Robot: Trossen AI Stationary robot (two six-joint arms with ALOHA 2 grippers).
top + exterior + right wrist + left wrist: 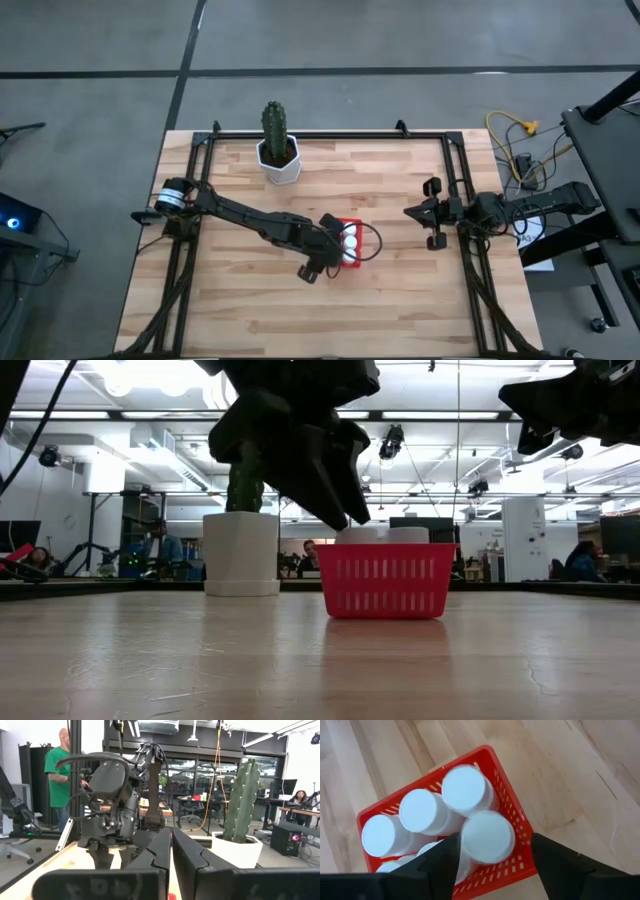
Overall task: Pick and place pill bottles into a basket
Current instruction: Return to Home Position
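High view: the left gripper (333,262) hovers at the edge of the red basket (352,223), with the white pill bottles (350,243) packed directly beneath its fingertips. The right gripper (432,214) waits well off beyond the basket, by its own side of the table. A cactus pot (279,160) stands well clear, off to the side of the left arm.

Low view: the left gripper's dark fingers hang just over one end of the basket, their tips about level with the white caps that poke above the rim.

Left wrist view: the fingers (445,865) are spread apart and hold nothing. One bottle cap sits between them, lower down, inside the basket. I count at least five caps, all upright or nearly so, crowded against the mesh wall.

Right wrist view: the right gripper's two fingers (155,852) lie pressed together, empty.

From where I stand, the loading looks done, so only the retreat remains. It wants a straight lift first, fingers kept apart, until the tips clear both caps and rim. Only then should the arm swing back, because a sideways start could snag the mesh and drag the light basket.
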